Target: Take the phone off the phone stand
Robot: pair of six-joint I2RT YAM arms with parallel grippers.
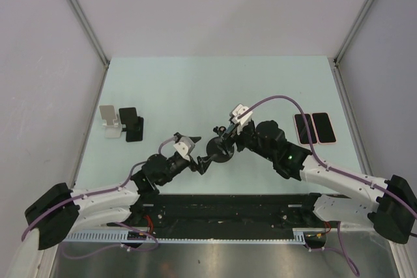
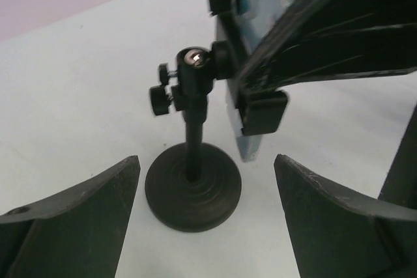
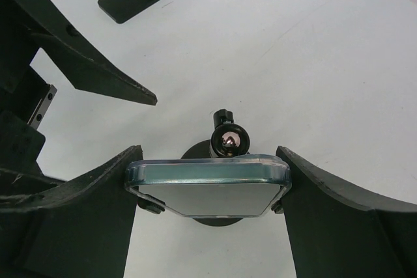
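Phone [image 3: 207, 190] is clasped by its long edges in the right end effector [image 3: 207, 161] and is seated on the phone stand [image 2: 192, 190] at mid table [image 1: 195, 83]. The left end effector [image 2: 205, 164] is spread wide short of the stand, not touching it. Two stands [image 1: 122, 124] are set near the left edge and two phones [image 1: 314, 128] near the right, well apart.

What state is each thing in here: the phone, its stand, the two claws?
Phone: held in the stand's clamp.
Phone stand: upright, loaded.
Right gripper: closed on the phone's edges.
Left gripper: open, short of the stand, not touching.
Rightmost phone: lying flat.
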